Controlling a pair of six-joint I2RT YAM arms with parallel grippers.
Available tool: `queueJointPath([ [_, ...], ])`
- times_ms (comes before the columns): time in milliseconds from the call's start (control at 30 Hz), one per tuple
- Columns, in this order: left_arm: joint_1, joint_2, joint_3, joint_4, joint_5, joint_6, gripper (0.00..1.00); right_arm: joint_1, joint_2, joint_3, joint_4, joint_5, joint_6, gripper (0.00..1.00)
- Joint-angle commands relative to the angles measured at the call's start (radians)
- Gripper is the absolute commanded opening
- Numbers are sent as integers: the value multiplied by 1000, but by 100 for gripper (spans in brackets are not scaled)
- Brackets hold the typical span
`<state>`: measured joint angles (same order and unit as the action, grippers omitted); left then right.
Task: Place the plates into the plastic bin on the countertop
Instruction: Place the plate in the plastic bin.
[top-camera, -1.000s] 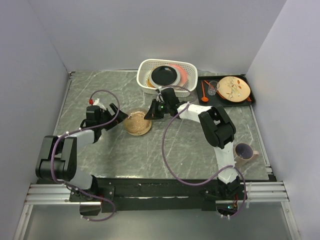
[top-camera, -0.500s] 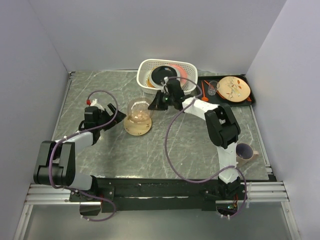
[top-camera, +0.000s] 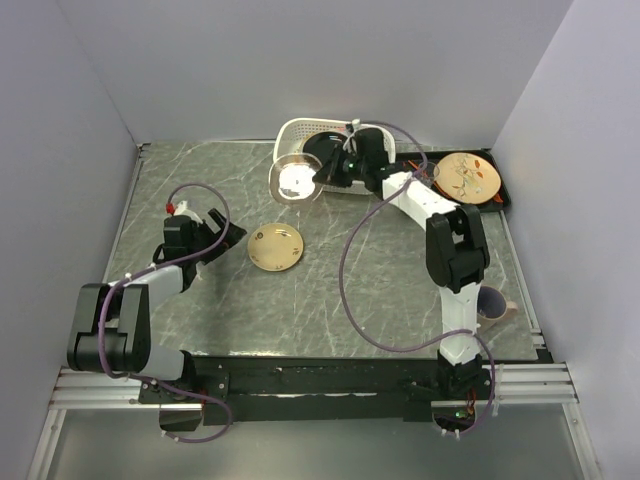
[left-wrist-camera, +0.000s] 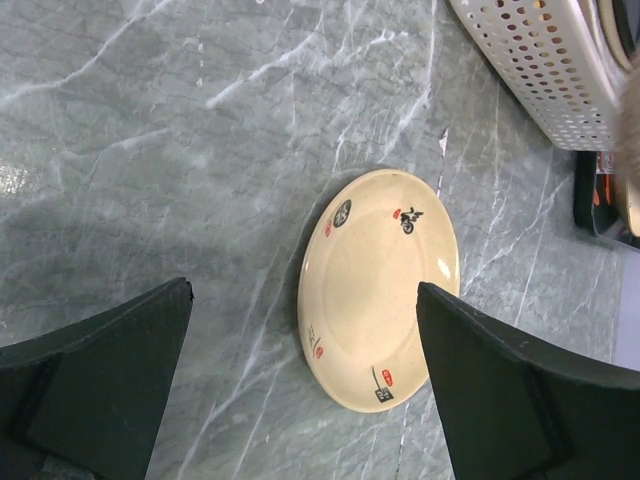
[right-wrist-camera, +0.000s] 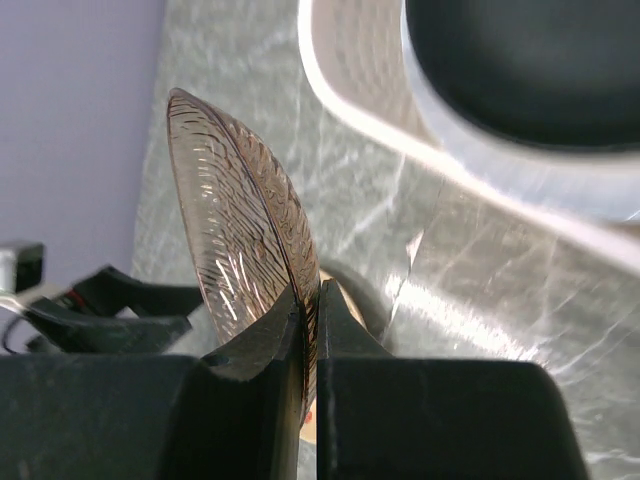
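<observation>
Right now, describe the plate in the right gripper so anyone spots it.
Find the white plastic bin at the far edge of the countertop. At its left front corner the right gripper pinches a glass plate by the rim. It alone is clear and ribbed; the cream plate lies flat.

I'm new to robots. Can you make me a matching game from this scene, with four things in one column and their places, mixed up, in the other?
Things:
1. clear plate
2. tan plate
3. black plate
4. leaf plate

Places:
A. on the black tray
B. flat on the countertop
C. pinched on edge in the right claw
D. in the bin

Pairs: 1-C, 2-B, 3-D, 4-A
</observation>
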<state>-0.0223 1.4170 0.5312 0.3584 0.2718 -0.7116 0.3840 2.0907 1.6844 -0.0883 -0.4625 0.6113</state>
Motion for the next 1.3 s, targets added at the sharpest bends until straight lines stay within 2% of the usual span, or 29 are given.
queueJointPath([
  [0, 5, 16, 10, 37, 17, 3, 99, -40, -29, 101, 5, 15, -7, 0],
  [500, 7, 46, 19, 50, 30, 4, 99, -137, 49, 248, 18, 18, 60, 0],
  [1267, 12, 48, 10, 56, 44, 9, 99, -169, 163, 368, 15, 65, 87, 0],
])
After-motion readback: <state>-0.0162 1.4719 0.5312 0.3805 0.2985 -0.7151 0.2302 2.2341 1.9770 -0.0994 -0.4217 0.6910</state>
